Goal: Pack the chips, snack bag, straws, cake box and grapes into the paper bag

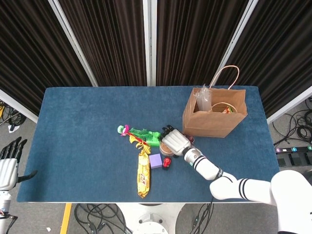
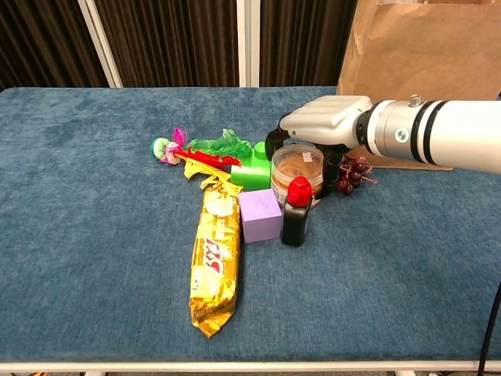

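Several small things lie close together on the blue cloth-covered table. Nearest is the long yellow foil snack bag, glossy and crinkled, its long axis running near to far. Beyond it stand a purple cube and a dark bottle with a red cap. Behind them is the round clear-plastic cake box, upright; the right hand hangs low over it with fingers curled down around its rim, but a real grip I cannot tell. The grapes are half hidden behind this hand. Farthest stands the brown paper bag, open upward. The left hand rests off the table with its fingers apart.
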